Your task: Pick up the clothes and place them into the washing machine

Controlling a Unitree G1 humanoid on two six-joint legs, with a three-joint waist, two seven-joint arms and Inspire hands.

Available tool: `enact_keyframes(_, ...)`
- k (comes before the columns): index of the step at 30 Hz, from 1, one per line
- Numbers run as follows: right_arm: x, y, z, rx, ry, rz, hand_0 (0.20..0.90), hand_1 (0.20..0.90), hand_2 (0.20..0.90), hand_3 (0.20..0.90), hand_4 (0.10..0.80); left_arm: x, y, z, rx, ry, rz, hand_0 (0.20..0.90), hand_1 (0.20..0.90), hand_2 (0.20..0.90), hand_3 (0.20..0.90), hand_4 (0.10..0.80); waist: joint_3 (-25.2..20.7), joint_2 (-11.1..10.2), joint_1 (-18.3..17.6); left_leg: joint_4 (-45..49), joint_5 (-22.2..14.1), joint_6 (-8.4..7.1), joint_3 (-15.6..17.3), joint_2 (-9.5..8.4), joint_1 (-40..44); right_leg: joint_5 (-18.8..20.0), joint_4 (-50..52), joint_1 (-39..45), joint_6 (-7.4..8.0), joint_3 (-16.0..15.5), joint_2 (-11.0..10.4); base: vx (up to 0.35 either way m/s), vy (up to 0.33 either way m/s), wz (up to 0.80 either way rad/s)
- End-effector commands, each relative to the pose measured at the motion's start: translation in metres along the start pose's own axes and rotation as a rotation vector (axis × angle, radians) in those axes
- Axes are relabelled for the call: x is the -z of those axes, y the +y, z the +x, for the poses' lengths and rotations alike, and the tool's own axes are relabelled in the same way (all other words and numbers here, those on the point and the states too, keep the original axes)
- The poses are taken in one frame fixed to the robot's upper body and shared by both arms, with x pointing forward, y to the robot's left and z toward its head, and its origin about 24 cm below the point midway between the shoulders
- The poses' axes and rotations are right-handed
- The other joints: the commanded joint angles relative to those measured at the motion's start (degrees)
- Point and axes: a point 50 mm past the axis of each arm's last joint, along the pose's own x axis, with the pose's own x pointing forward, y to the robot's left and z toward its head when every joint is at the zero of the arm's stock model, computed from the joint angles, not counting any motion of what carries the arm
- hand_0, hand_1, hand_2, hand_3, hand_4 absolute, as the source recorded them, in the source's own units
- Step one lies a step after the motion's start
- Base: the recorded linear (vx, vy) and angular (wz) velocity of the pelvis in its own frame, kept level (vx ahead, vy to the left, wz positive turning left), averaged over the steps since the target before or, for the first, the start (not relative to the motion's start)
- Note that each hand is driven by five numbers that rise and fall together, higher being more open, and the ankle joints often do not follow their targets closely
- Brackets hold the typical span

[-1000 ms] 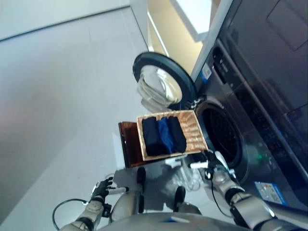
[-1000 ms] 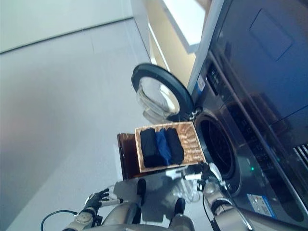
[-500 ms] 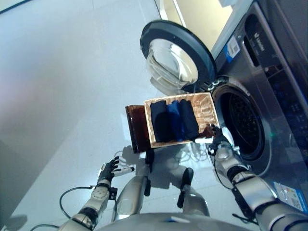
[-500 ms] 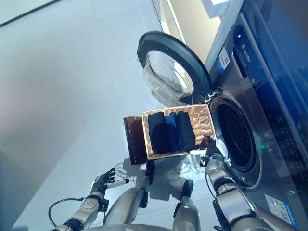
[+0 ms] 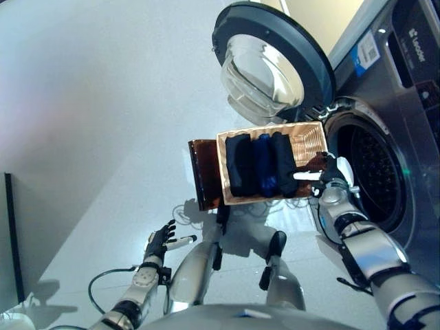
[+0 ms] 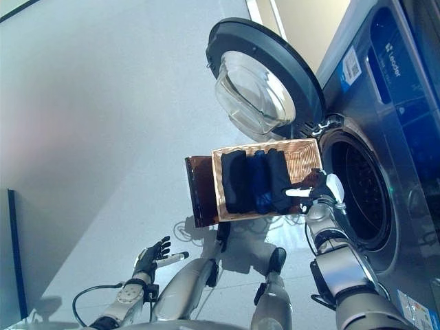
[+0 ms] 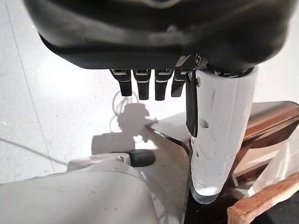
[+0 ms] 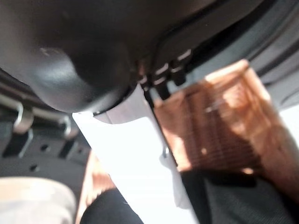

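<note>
A shallow wicker basket (image 5: 308, 137) rests on a dark brown box (image 5: 202, 173) beside the washing machine. Folded clothes (image 5: 261, 165), black, blue and black, lie side by side in it. My right hand (image 5: 327, 180) is at the basket's machine-side edge, open, with its white-covered thumb (image 5: 302, 176) stretched over the nearest black piece. In the right wrist view the thumb (image 8: 135, 154) lies above the wicker (image 8: 215, 126) and the dark cloth (image 8: 233, 205). My left hand (image 5: 159, 240) hangs low over the floor, open and empty, with straight fingers (image 7: 140, 84).
The washing machine's drum opening (image 5: 371, 172) gapes just right of the basket. Its round door (image 5: 271, 65) stands swung open behind the basket. Light grey floor (image 5: 89, 124) spreads to the left. A dark panel edge (image 5: 10, 234) stands at the far left.
The camera has shifted. My right hand has moved from beside the basket's near corner to its machine-side edge, thumb now over the clothes. The left hand stays low.
</note>
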Motion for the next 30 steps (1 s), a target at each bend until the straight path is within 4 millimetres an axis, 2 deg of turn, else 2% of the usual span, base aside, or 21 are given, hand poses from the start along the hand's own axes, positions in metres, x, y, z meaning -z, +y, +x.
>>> enact_keyframes(1, -0.020, -0.043, 0.012, 0.159, -0.076, 0.012, 0.900, 0.900, 0.900, 0.900, 0.800, -0.004, 0.000, -0.003, 0.005, -0.054, 0.002, 0.900, 0.900, 0.900, 0.900, 0.800, -0.61, 0.41, 1.50, 5.18, -2.70, -3.95, 0.16, -0.39, -1.64, 6.16, 3.05, -3.37, -0.28, 2.01, -4.54, 0.007, 0.005, 0.12)
enact_keyframes(9, -0.027, -0.048, 0.014, 0.178, -0.092, 0.003, 0.900, 0.900, 0.900, 0.900, 0.800, -0.009, 0.003, 0.000, -0.014, -0.067, 0.010, 0.900, 0.900, 0.900, 0.900, 0.800, 0.07, 0.76, 2.22, 6.58, -2.87, -3.91, -0.37, -1.21, -3.45, 6.07, 3.86, -4.40, -0.34, 1.50, -4.95, 0.000, 0.004, 0.02)
enact_keyframes(15, -0.033, -0.062, 0.017, 0.223, -0.095, 0.003, 0.900, 0.900, 0.900, 0.900, 0.800, -0.018, 0.002, 0.000, -0.011, -0.113, -0.014, 0.900, 0.900, 0.900, 0.900, 0.800, 1.09, 2.27, 3.20, 6.90, -2.52, -3.83, -0.36, -1.94, -5.51, 6.08, 4.38, -5.84, -0.37, 1.58, -5.45, -0.011, 0.034, 0.07)
enact_keyframes(29, -0.046, -0.088, 0.021, 0.304, -0.113, -0.030, 0.900, 0.900, 0.900, 0.900, 0.800, -0.034, -0.003, 0.000, 0.008, -0.183, -0.032, 0.900, 0.900, 0.900, 0.900, 0.800, 2.04, 4.21, 4.57, 8.87, -2.66, -3.63, -0.46, -2.80, -9.47, 5.39, 6.45, -9.73, -0.83, 2.06, -6.00, -0.001, 0.014, 0.05)
enact_keyframes(30, -0.047, -0.090, 0.021, 0.312, -0.112, -0.036, 0.829, 0.829, 0.829, 0.829, 0.749, -0.034, -0.003, 0.000, 0.012, -0.185, -0.028, 0.900, 0.900, 0.900, 0.900, 0.800, 2.14, 4.33, 4.67, 8.92, -2.62, -3.63, -0.48, -2.79, -9.61, 5.38, 6.52, -9.89, -0.82, 2.11, -6.07, -0.005, 0.015, 0.04)
